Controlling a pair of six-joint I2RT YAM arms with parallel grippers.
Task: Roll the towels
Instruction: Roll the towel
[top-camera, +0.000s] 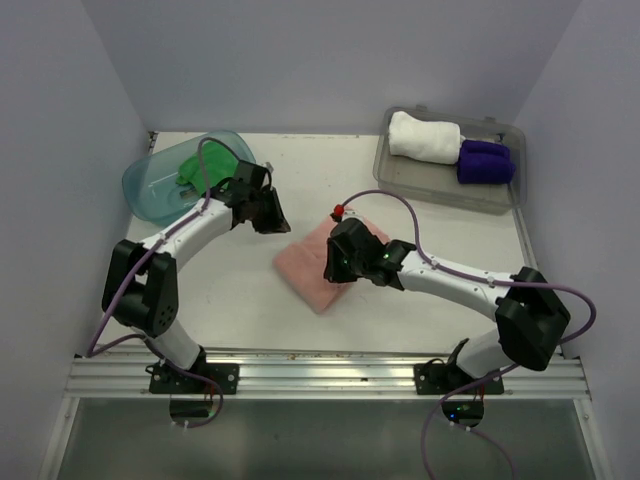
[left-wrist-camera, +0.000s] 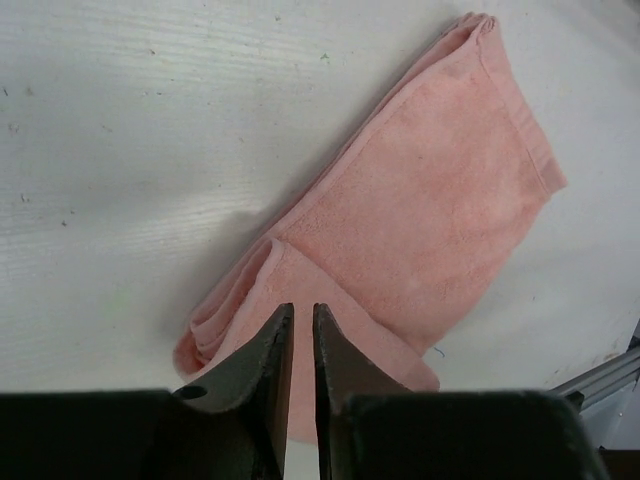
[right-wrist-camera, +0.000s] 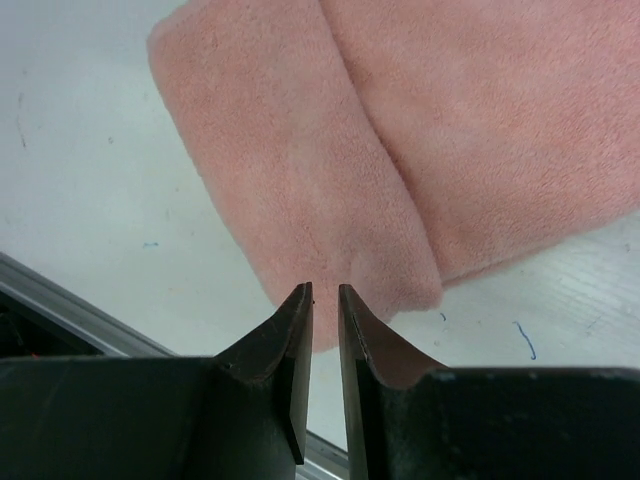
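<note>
A salmon pink towel (top-camera: 312, 268) lies folded flat on the table's middle; it also fills the left wrist view (left-wrist-camera: 430, 200) and the right wrist view (right-wrist-camera: 400, 130). My left gripper (top-camera: 270, 215) (left-wrist-camera: 303, 308) hovers off the towel's far left corner, its jaws a narrow slit apart with nothing between them. My right gripper (top-camera: 340, 262) (right-wrist-camera: 325, 290) hangs over the towel's right part, also slightly open and empty. A bright green towel (top-camera: 203, 162) lies bunched in the teal tub (top-camera: 150, 190). A rolled white towel (top-camera: 424, 137) and a rolled dark purple towel (top-camera: 485, 161) rest in the clear grey tray (top-camera: 440, 188).
The tub sits at the back left and the tray at the back right. A metal rail (top-camera: 330, 375) runs along the near table edge. Walls close in the left, right and back sides.
</note>
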